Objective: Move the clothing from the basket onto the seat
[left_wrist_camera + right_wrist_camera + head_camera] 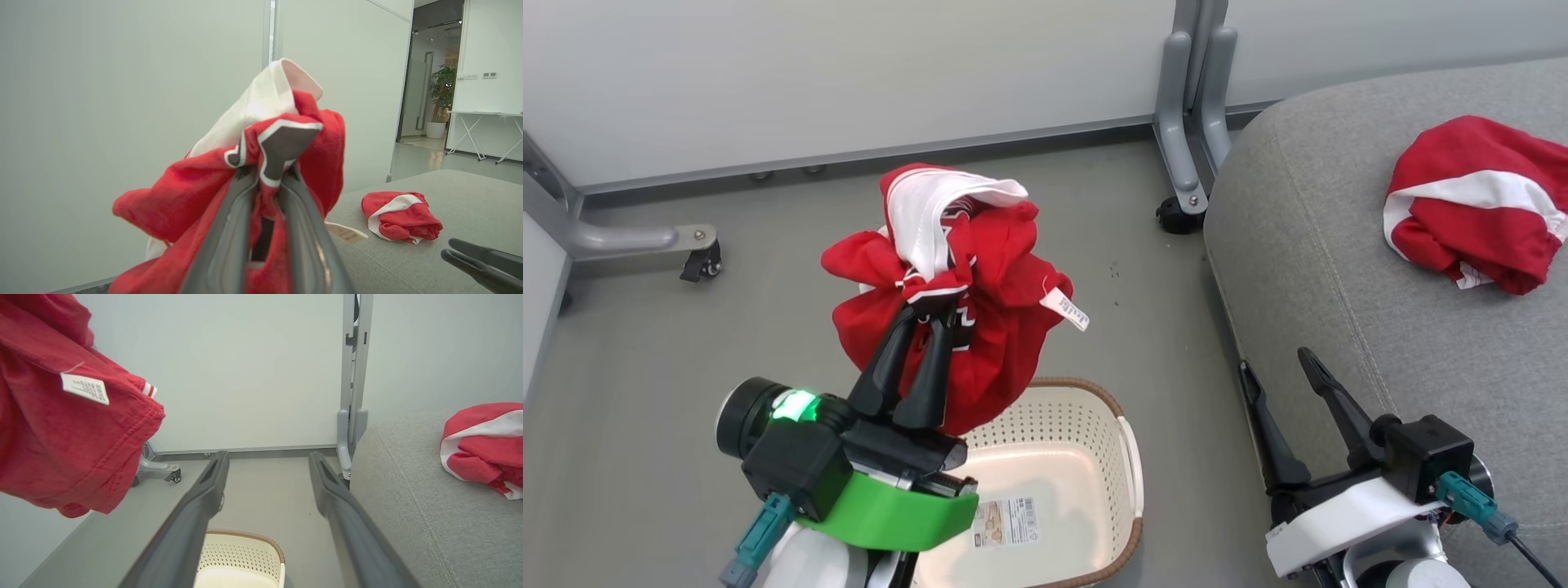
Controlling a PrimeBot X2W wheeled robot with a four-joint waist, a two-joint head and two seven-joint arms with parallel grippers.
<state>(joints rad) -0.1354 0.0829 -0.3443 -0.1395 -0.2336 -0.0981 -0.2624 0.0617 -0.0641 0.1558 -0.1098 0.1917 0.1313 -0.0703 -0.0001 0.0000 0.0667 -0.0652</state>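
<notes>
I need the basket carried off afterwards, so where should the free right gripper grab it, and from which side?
Grip the white handle on the right rim of the basket, coming straight down with the open right gripper. The basket stands upright on the floor with that handle on the gripper's side, and the rim looks thin enough to straddle.

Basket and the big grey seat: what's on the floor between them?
Nothing, just bare grey floor separates the cream perforated plastic basket from the grey fabric seat, shown in the head view.
</notes>
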